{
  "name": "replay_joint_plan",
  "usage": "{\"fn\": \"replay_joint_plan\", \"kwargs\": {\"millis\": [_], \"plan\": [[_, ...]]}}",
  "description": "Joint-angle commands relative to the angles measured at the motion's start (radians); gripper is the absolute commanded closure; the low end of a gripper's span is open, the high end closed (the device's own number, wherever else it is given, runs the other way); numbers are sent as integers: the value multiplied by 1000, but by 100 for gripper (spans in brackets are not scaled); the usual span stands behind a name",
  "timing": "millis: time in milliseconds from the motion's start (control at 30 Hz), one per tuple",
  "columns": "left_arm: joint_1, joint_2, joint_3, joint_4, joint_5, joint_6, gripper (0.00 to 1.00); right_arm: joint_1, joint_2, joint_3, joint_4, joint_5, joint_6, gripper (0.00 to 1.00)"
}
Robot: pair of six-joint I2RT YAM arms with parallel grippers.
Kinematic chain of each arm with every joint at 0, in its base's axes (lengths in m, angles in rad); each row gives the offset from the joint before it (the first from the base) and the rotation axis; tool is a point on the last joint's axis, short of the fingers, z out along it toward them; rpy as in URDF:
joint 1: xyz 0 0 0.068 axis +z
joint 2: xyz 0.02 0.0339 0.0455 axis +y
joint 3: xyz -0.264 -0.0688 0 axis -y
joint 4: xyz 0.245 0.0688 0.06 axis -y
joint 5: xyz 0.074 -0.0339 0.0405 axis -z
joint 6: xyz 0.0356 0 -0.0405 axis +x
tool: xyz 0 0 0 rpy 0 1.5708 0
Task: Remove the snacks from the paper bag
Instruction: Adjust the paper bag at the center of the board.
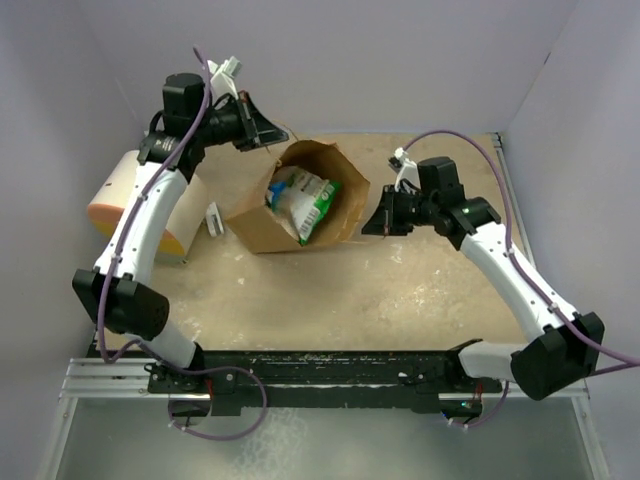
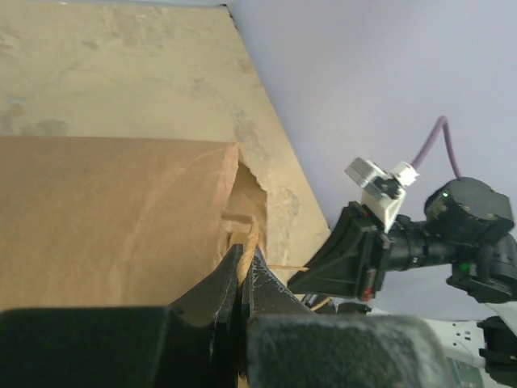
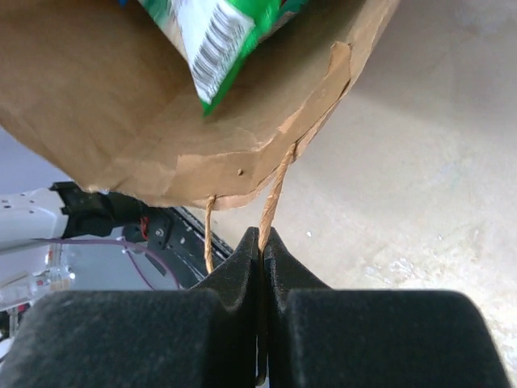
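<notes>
The brown paper bag (image 1: 262, 218) stands at the table's far middle with its mouth held open. A green-white snack packet (image 1: 308, 200) shows inside it, with a bit of blue packet beside it; the other snacks are hidden. My left gripper (image 1: 272, 133) is shut on the bag's far-left twisted handle (image 2: 252, 238). My right gripper (image 1: 372, 226) is shut on the near-right handle (image 3: 273, 202). The bag's rim (image 3: 266, 137) and the green-white packet (image 3: 214, 40) hang above the right fingers, and the left wrist view shows the bag's outer wall (image 2: 105, 218).
A cream cylinder with an orange end (image 1: 128, 200) lies at the left by the left arm. A small white block (image 1: 214, 218) sits between it and the bag. Grey walls close the back and sides. The black rail (image 1: 320, 365) runs along the near edge.
</notes>
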Motion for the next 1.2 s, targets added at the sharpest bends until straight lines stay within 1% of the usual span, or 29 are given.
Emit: {"fn": "replay_joint_plan", "kwargs": {"millis": [0,200,300,433,500,567,700,767,833,867,933,1033,1167], "plan": [[-67,-117,-125,166,-19,-107,100,-2,-72,-65,-56,57,-25,97],[-182,-196,-274,219,-96,-179,100,-2,-165,-206,-49,77,8,92],[-219,-234,-346,264,-109,-234,100,-2,-218,-266,-50,91,24,85],[-239,-276,-380,228,-156,-249,100,-2,-266,-245,-107,151,-12,71],[-239,-295,-392,217,-167,-256,100,-2,-284,-235,-118,158,-21,65],[-239,-309,-395,207,-176,-255,100,-2,-291,-229,-127,155,-30,61],[-238,-322,-381,166,-191,-236,100,-2,-301,-226,-172,172,-63,48],[-237,-326,-365,138,-197,-228,100,-2,-312,-187,-193,191,-71,43],[-238,-335,-345,118,-200,-218,100,-2,-322,-160,-232,222,-111,36],[-238,-337,-336,108,-204,-211,100,-2,-330,-145,-233,252,-129,32],[-237,-342,-318,90,-206,-200,100,-2,-341,-126,-234,256,-159,27],[-238,-339,-287,54,-203,-185,100,-2,-349,-100,-223,229,-216,25],[-233,-314,-223,17,-185,-177,100,5,-362,-84,-148,113,-276,25]]}}
